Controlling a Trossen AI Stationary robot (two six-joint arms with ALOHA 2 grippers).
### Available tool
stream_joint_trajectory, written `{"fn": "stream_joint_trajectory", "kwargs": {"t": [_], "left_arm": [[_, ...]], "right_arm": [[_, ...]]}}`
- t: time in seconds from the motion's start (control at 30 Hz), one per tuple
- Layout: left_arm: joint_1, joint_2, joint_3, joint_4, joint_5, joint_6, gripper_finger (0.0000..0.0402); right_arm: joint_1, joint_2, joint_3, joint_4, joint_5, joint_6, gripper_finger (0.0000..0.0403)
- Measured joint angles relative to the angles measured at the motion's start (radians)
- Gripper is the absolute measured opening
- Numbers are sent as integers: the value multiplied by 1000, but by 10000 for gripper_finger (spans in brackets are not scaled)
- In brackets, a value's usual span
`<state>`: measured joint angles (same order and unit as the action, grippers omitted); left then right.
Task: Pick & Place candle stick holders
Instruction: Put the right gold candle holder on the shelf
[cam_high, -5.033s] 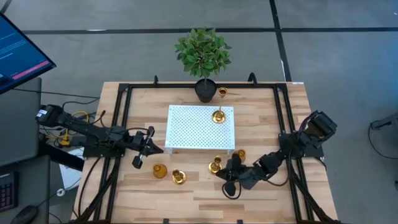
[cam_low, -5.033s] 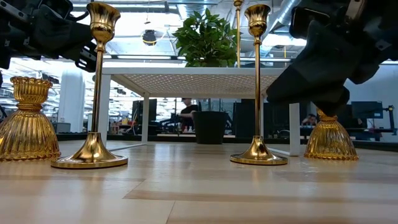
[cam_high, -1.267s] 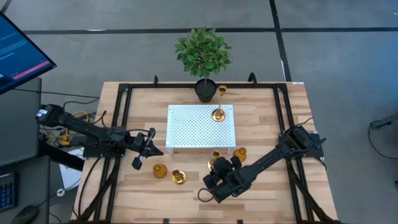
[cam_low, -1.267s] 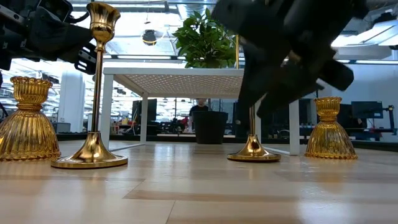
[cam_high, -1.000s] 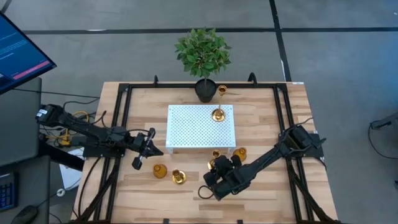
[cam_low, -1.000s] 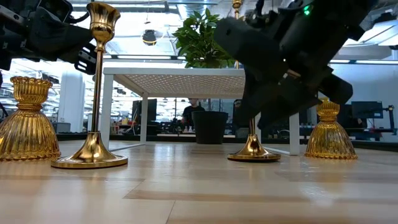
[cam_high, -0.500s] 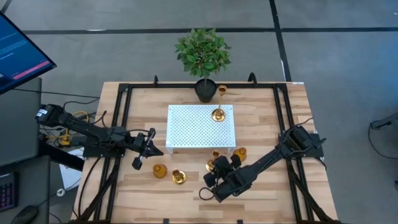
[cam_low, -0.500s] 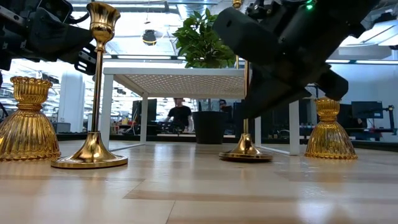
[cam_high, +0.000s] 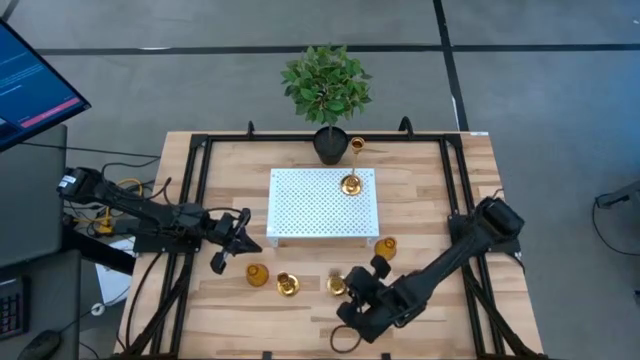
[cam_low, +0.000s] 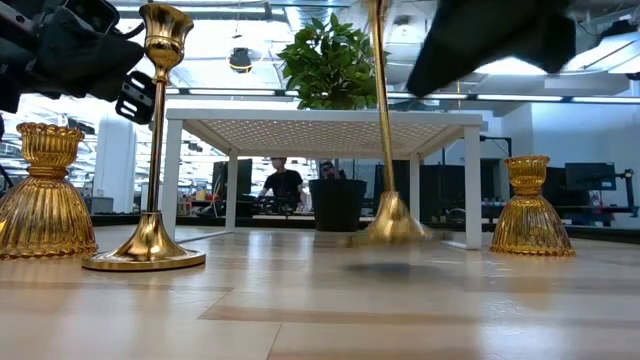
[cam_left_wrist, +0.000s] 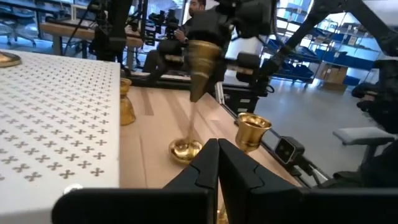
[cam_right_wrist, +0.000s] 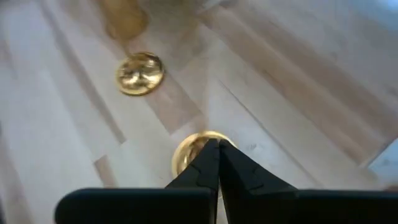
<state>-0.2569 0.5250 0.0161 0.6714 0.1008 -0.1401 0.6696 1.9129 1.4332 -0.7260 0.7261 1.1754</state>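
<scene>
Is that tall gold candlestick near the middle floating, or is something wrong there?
Nothing is broken: the tall gold candlestick holder hangs off the wooden table, tilted slightly, held by the right hand. Its blurred base is clear of the table, a shadow beneath.

Grey floor (cam_high: 540, 90); bright ceiling lights (cam_low: 620, 45)

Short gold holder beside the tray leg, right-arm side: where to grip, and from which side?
I'd take the short holder by its cup, from straight above: it stands upright, its ribbed skirt flares wide, and the white tray has a leg close beside it.
</scene>
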Motion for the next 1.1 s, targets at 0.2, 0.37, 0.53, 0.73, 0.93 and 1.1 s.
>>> {"fn": "stream_joint_trajectory", "kwargs": {"t": [0.2,0.37,0.53,0.73,0.93,1.1], "left_arm": [[0,55,99,4,-3,5,8],[0,102,144,4,-3,9,8],[0,149,144,1,2,3,8],[0,184,144,2,2,1,8],[0,185,144,3,2,2,8],[0,185,144,3,2,3,8]], "right_arm": [[-25,-79,8,-15,16,-139,1],[-30,-75,4,-74,-2,-126,1],[-5,-75,-18,-90,-26,-75,0],[46,-75,-60,-73,-51,-25,0],[52,-75,-84,-75,-189,-22,0],[27,-75,-85,-72,-201,-75,0]]}}
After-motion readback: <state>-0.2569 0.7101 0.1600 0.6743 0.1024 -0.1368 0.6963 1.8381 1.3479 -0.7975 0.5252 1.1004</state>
